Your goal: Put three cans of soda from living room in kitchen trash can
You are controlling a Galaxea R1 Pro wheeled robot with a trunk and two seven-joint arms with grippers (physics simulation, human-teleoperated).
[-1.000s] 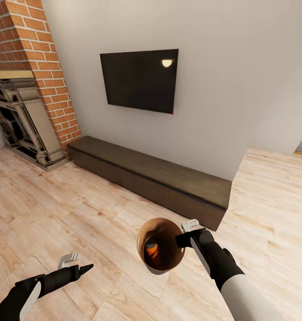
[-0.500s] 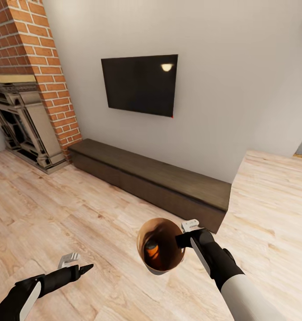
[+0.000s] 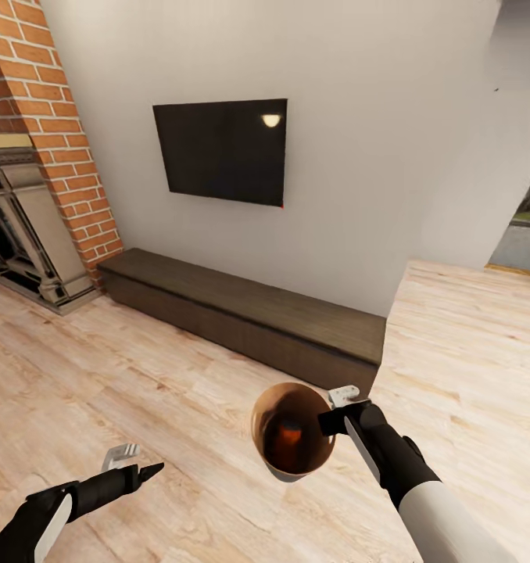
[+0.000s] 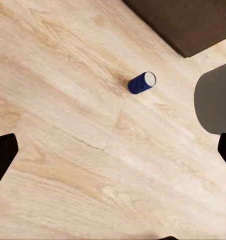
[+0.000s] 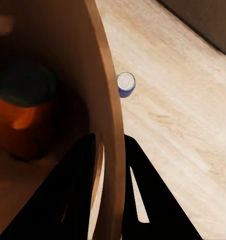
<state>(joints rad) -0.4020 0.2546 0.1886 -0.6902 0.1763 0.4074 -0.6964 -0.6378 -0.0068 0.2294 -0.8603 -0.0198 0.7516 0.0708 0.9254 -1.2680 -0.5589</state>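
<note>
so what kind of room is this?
Most likely a living room: a black flat television on the wall, a red-brick fireplace beside it, and a long low dark-wood cabinet on the light wood plank floor.

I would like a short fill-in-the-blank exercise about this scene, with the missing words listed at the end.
1. The right tool grips the brown bin by its ____.
2. The dark blue can lies on the wooden ____.
3. Inside the bin sits a can coloured ____.
4. The black television hangs above a long low ____.

Missing words: rim; floor; orange; cabinet
</note>
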